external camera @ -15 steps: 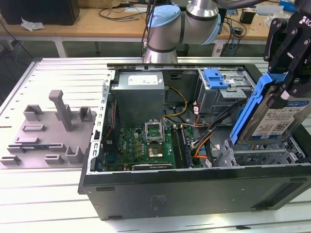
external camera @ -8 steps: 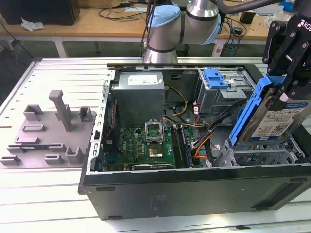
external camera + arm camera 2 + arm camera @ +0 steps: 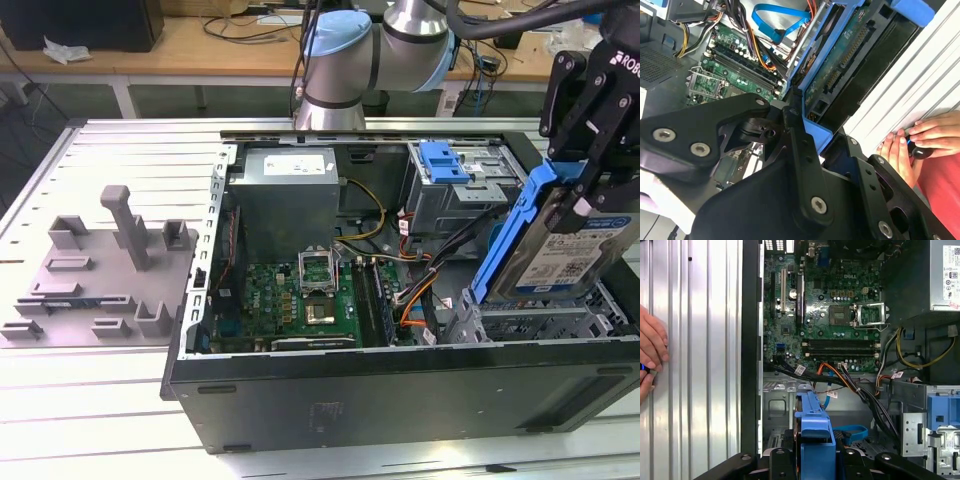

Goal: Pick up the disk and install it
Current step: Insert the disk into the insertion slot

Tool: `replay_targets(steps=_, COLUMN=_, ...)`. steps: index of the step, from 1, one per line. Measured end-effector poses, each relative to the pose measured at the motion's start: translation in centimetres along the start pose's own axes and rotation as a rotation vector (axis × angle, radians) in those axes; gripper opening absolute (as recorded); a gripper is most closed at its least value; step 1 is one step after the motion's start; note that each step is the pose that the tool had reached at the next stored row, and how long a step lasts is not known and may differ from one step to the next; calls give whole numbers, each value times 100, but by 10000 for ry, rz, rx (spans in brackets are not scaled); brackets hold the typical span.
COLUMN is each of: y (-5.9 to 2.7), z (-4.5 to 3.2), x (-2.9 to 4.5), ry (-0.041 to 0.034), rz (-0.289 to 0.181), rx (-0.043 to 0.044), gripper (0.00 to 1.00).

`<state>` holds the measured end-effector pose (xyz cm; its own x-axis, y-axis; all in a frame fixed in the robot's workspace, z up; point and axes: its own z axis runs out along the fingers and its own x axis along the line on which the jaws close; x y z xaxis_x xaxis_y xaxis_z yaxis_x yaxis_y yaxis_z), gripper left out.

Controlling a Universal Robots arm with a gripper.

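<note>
jaws clamped on the blue-framed disk (image 3: 565, 255), held tilted above the open computer case (image 3: 400, 400) at the exterior view's right, seemingly over the drive cage (image 3: 540, 322); a hand (image 3: 922, 137) rests on the tabletop (image 3: 700, 365).

- Slotted aluminium tabletop (image 3: 120, 150), ribbed in long parallel grooves, lying below the gripper (image 3: 578, 195) and reaching far out toward the exterior view's left.
- Grey fixture plate (image 3: 100, 270) with upright blocks, flat on that tabletop, well apart from the gripper.
- Wooden workbench (image 3: 200, 45) on white legs behind the gripper, loose cables (image 3: 240, 22) strewn across.
- Black box (image 3: 85, 22) on the bench's end farthest from the gripper.
- Bright, even light; soft sheen on the ribs.
</note>
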<state>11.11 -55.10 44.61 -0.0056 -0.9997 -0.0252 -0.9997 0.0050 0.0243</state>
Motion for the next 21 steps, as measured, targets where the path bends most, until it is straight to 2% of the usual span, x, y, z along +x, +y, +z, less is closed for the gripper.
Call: replay_targets(steps=21, y=-11, z=146, x=10, ry=-1, rz=0, rx=0, gripper=37)
